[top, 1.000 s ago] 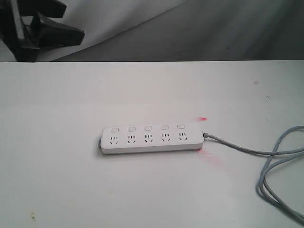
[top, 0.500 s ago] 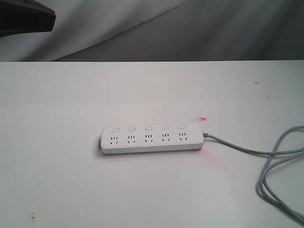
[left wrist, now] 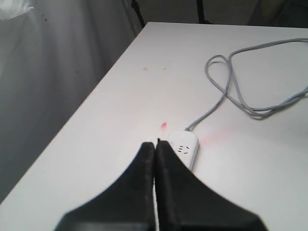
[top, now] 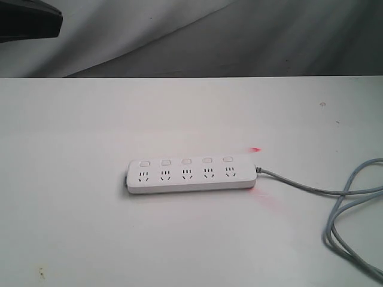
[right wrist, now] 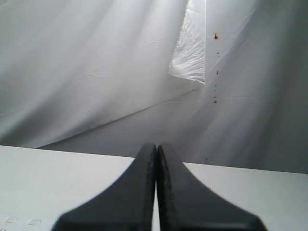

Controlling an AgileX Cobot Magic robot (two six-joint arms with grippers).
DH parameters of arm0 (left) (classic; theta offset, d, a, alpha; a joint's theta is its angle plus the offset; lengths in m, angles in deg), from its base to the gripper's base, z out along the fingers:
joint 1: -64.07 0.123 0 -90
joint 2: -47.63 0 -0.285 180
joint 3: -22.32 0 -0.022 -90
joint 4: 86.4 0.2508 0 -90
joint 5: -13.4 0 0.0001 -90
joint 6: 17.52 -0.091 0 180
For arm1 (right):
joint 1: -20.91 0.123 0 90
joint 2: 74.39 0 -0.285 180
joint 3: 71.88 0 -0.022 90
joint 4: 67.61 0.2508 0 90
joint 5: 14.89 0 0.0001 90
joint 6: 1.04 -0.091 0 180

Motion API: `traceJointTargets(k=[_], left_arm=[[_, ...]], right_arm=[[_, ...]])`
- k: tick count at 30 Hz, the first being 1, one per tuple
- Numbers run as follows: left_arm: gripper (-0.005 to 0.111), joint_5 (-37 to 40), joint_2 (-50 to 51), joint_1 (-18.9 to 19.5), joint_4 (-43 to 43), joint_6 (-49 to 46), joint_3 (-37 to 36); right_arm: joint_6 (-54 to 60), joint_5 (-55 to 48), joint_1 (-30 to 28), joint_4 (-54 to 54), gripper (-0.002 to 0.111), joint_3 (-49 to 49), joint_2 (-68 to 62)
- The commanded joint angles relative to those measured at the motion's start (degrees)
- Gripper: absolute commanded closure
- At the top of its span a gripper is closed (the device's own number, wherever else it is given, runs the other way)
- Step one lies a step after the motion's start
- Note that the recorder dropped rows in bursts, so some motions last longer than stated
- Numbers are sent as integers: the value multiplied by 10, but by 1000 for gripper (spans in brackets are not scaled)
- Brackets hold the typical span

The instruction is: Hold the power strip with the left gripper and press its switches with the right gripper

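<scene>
The white power strip (top: pixel 190 174) lies flat in the middle of the table, its row of five small switches (top: pixel 186 161) along the far side. Its grey cord (top: pixel 341 197) leaves the right end, where a red glow (top: pixel 256 149) falls on the table. In the left wrist view my left gripper (left wrist: pixel 155 143) is shut and empty, hovering short of the strip's cord end (left wrist: pixel 185 147). My right gripper (right wrist: pixel 156 146) is shut and empty above the table, facing the curtain; two faint buttons (right wrist: pixel 21 221) show beside it. Only the left claw's tip shows in the exterior view.
The cord loops over the table's right part (left wrist: pixel 231 91). A black part of the left arm (top: pixel 27 21) sits in the exterior view's top left corner. A grey curtain (top: pixel 269 36) hangs behind the table's far edge.
The black arm in the exterior view's top left corner has drawn up and left; only its claw's tip is still in view. The power strip and cord have not moved.
</scene>
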Motion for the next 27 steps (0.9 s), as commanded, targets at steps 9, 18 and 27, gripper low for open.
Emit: traceJointTargets(k=[9,18,27], left_arm=[[107,-83,-211,-2,37,10,-3],[107,-182,-255,-2,73,219,-45],[107,-428,-356,0,-12,346,-347]], right_arm=[[0,1,-4,1,108,2,4],[-1,1,-4,1,108,2,4],[0,1,-4,1,108,2,4]])
